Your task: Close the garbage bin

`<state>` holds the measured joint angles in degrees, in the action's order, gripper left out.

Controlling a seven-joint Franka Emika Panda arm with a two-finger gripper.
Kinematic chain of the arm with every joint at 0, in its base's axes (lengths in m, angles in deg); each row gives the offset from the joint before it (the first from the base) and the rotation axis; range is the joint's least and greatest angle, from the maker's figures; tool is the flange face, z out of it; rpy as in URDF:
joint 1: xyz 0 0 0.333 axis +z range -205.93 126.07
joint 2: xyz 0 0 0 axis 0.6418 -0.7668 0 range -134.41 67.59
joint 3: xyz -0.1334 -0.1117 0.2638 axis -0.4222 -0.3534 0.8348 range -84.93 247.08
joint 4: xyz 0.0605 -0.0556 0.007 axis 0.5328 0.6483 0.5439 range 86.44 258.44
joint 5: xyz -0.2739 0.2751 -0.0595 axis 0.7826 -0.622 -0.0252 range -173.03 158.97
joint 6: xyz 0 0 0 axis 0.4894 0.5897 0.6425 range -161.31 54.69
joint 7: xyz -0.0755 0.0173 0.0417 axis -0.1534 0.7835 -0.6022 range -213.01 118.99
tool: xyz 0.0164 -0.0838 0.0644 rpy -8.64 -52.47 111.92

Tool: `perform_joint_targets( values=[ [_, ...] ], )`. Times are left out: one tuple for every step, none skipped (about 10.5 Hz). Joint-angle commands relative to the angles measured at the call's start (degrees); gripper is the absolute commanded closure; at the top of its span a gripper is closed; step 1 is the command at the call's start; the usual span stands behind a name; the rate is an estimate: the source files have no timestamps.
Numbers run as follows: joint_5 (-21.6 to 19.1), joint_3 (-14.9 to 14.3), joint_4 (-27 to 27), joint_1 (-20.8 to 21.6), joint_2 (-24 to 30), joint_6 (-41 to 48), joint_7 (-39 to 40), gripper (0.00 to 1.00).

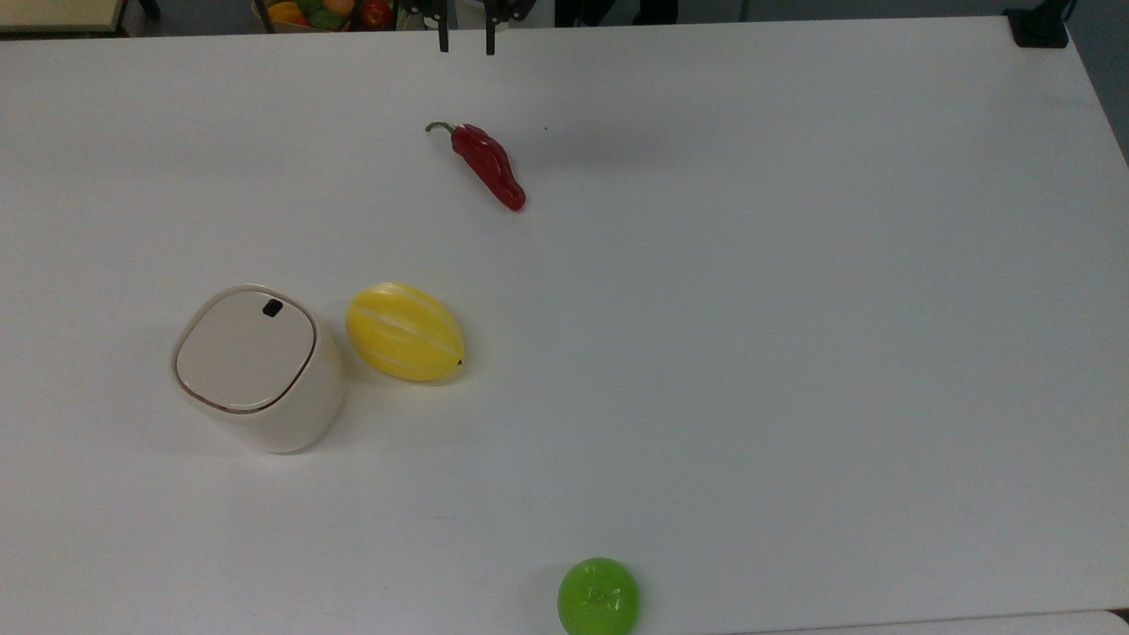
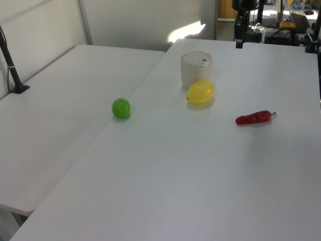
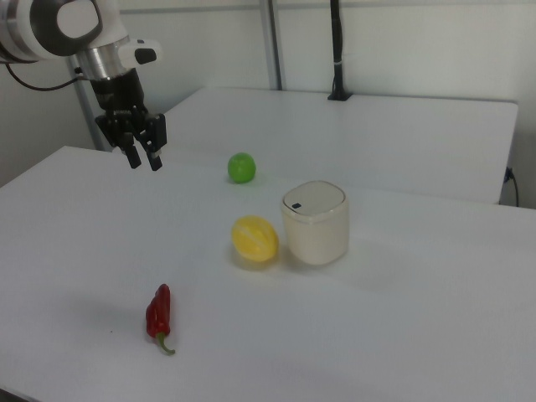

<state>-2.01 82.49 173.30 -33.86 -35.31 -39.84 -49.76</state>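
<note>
The garbage bin [image 1: 257, 369] stood at about eight o'clock on the white table [image 1: 794, 309] in the top view, lid flat and seemingly already shut, touching or just beside the yellow melon [image 1: 404, 332]. The gripper [image 3: 141, 156] hung empty near twelve o'clock, fingers apart, well away. Any remaining press would best land squarely on the lid, clear of the melon

A cream-white garbage bin [image 1: 260, 370] with beige lid and brown rim line is sitting by a yellow white-striped melon [image 1: 404, 332], red chili pepper [image 1: 489, 165], green apple [image 1: 598, 596]
</note>
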Motion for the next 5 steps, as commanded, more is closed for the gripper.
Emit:
perform_joint_targets(
  values=[
    [0.51,-0.89,2.12,1.93,2.24,0.63,1.00,0.00],
    [0.51,-0.98,2.03,1.76,2.34,0.54,1.00,0.00],
    [0.86,-0.98,1.86,1.67,2.34,0.62,1.00,0.00],
    [0.78,-0.98,1.77,1.67,2.42,0.63,0.91,0.00],
    [0.78,-0.98,1.77,1.58,2.42,0.71,0.56,0.00]
  ],
)
